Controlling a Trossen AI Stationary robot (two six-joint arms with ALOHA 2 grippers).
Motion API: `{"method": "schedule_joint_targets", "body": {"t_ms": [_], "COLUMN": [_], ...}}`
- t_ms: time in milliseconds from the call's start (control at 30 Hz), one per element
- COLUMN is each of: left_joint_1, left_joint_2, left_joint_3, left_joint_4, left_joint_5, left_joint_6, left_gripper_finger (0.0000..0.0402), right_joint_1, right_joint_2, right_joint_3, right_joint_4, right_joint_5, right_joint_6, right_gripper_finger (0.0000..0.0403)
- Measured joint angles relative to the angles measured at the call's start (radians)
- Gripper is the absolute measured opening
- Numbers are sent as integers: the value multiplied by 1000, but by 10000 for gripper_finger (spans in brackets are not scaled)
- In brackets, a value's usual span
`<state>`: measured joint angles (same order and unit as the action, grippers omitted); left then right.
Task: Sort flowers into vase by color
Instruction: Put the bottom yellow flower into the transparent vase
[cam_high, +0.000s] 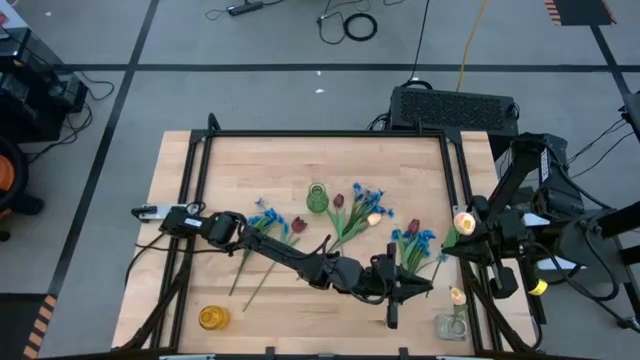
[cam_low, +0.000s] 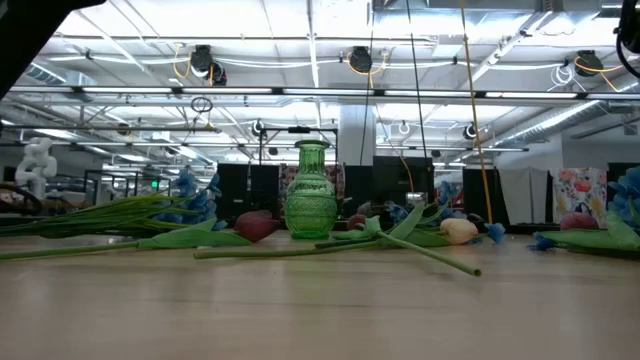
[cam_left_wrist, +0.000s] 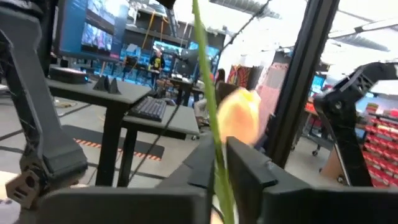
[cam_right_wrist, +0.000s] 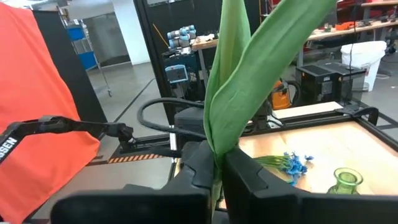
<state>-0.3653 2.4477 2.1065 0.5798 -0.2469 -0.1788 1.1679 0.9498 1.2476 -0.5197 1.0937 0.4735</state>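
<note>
A cream-yellow tulip (cam_high: 463, 222) is held in the air at the table's right edge, where my right gripper (cam_high: 470, 238) is shut on its green leaves (cam_right_wrist: 249, 81). My left gripper (cam_high: 420, 288) reaches across the near right of the table and is shut on a thin green stem (cam_left_wrist: 208, 87). A cream-yellow blossom (cam_left_wrist: 239, 115) shows blurred behind that stem; whether the stem belongs to it I cannot tell. Blue flowers (cam_high: 415, 240) and dark red tulips (cam_high: 298, 225) lie flat on the wood around a green vase (cam_high: 317, 197). A clear vase (cam_high: 452, 325) holds another cream-yellow tulip (cam_high: 457, 295). My left gripper pinches the thin stem (cam_left_wrist: 219, 158) between its two fingers, which lie across it. The stem rises out of the hold, a little tilted, and leaves the picture at the top. Its lower end runs on past the fingers (cam_left_wrist: 249, 171). My right gripper pinches the base of the tulip's leaves (cam_right_wrist: 217, 146), where they fold together around the stem, between its two fingers. The fingers come in about level from the table's right side and lie across the flower. The leaves stand up from the hold, clear of the table.
A yellow vase (cam_high: 212, 318) stands at the near left corner. A black frame (cam_high: 320, 133) runs along the table's edges, with posts near the right arm. Bare wood (cam_high: 300, 320) lies along the near middle. In the low view the green vase (cam_low: 311, 190) stands among lying stems.
</note>
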Motion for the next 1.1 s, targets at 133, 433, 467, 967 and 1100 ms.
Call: {"method": "schedule_joint_targets", "body": {"t_ms": [133,433,467,967,1100], "left_joint_1": [-18,-81,-88,-167,-179], "left_joint_2": [0,0,0,0,0], "left_joint_3": [-1,-1,-1,-1,-1], "left_joint_4": [-13,-130,-147,-234,-248], "left_joint_5": [1,-125,-137,-349,-386], "left_joint_6": [0,11,17,35,30], "left_gripper_finger": [123,227,230,233,233], "right_joint_1": [13,77,82,219,259], "right_joint_2": [-19,-63,-68,-62,-37], "right_joint_3": [0,0,0,0,0], "right_joint_4": [-58,-251,-260,-565,-588], "right_joint_5": [0,5,6,-6,22], "right_joint_6": [59,272,286,721,781], "right_gripper_finger": [4,1,1,0,0]}}
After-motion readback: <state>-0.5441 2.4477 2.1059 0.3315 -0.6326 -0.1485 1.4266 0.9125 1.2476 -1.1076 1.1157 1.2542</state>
